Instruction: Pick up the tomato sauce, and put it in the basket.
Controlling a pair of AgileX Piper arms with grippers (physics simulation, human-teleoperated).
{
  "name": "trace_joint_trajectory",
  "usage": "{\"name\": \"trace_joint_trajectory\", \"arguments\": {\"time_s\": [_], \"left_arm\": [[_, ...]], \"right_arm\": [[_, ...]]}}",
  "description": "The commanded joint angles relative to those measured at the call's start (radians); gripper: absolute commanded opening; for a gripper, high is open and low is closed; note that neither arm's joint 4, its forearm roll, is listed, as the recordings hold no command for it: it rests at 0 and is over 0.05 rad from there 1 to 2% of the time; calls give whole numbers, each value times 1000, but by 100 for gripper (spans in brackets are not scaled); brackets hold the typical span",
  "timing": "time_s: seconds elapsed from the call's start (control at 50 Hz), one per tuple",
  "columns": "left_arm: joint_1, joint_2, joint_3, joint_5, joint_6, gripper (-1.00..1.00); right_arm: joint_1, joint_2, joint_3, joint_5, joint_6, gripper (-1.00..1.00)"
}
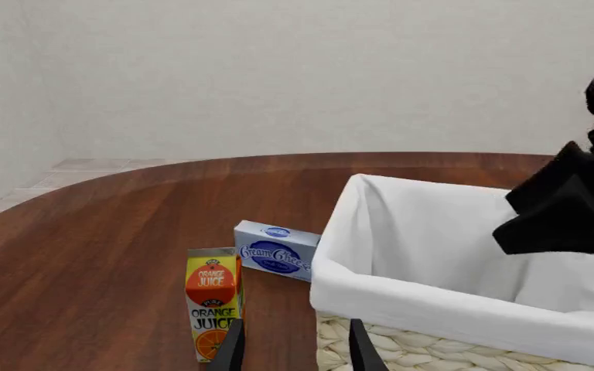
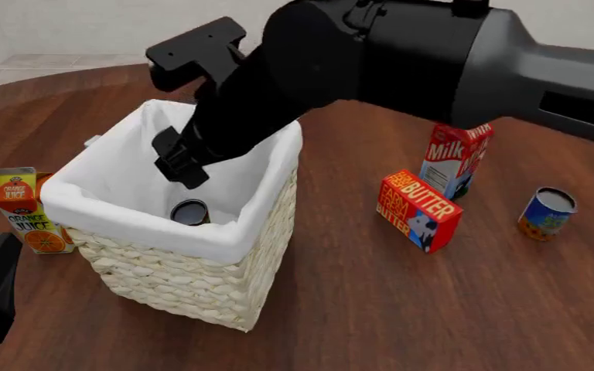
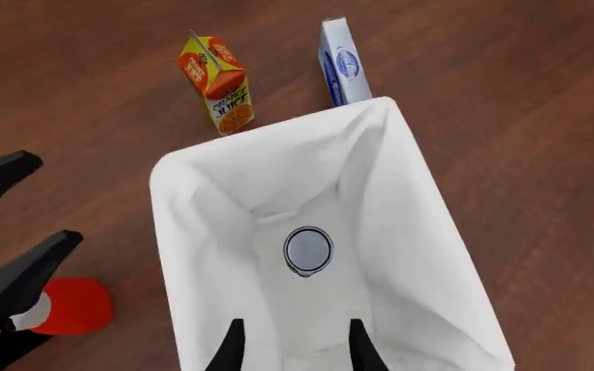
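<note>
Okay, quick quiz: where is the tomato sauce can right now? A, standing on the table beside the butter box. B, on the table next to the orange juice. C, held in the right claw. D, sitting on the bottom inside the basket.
D: the can sits on the lining at the bottom of the basket, below the open right claw.

The tomato sauce (image 3: 308, 250) stands in the basket (image 2: 225, 239), directly below the open right gripper (image 2: 179, 158). On the worktop (image 2: 380, 309), the orange juice carton (image 2: 27, 210) stands left of that gripper; butter box (image 2: 419, 210), milk carton (image 2: 457, 158) and can (image 2: 547, 214) lie to its right.
</note>
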Motion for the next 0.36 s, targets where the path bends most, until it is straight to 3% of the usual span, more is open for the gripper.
{"name": "trace_joint_trajectory", "arguments": {"time_s": [0.02, 0.36], "left_arm": [[0, 0, 0, 0, 0, 100], [0, 0, 0, 0, 0, 100]], "right_arm": [[17, -126, 79, -6, 13, 100], [9, -308, 207, -11, 16, 100]]}}
